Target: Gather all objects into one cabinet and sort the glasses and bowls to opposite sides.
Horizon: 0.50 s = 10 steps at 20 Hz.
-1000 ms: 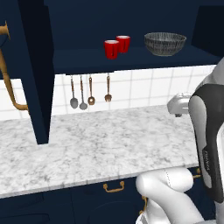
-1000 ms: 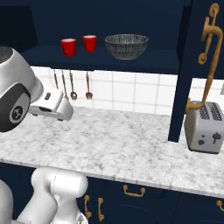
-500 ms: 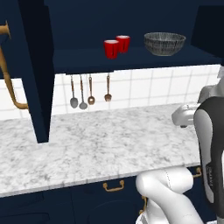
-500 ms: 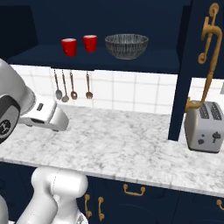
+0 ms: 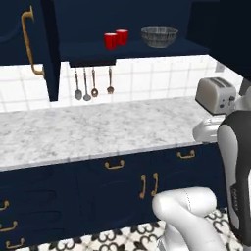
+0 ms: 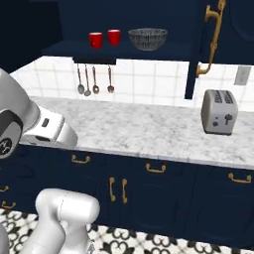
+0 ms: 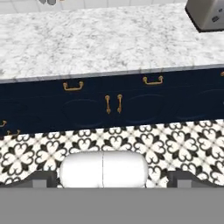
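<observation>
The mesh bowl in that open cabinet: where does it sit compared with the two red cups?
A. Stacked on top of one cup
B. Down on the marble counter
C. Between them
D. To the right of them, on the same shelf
D: the mesh bowl stands apart on the shelf, right of the two red cups that sit side by side.

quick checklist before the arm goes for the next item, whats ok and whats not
1. Tool open and free: ok; nothing between the finger tips in the hand view.
2. Cabinet doors open: ok.
3. Two red cups on the shelf's left: ok.
4. Bowl on the right, apart from the cups: ok.
5. Grey-beige cup gathered: cannot tell.
6. Tool aimed at something to pick: not ok; it faces the lower drawers and the floor.
</observation>
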{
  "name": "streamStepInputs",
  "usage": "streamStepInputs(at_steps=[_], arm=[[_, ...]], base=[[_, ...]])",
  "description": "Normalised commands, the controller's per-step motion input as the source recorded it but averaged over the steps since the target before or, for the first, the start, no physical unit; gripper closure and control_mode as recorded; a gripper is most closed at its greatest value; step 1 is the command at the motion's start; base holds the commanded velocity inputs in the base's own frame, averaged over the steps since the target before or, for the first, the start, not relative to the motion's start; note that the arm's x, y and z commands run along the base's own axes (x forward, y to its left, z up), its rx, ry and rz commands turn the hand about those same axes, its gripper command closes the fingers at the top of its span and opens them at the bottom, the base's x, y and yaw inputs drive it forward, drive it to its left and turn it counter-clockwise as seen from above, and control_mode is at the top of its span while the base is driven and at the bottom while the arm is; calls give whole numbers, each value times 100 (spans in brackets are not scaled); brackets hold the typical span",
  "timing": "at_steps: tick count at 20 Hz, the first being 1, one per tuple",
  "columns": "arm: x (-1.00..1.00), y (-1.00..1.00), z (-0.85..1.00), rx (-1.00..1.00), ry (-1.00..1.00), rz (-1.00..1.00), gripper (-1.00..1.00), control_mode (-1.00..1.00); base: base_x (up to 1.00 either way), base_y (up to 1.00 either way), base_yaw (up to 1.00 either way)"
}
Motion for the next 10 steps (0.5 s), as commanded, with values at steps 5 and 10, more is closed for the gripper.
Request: streamStepInputs(at_steps=[5, 10], arm=[[0, 0, 0, 0, 0, 0, -100, 100], [0, 0, 0, 0, 0, 0, -100, 100]], base=[[-58, -9, -53], [-32, -20, -79]])
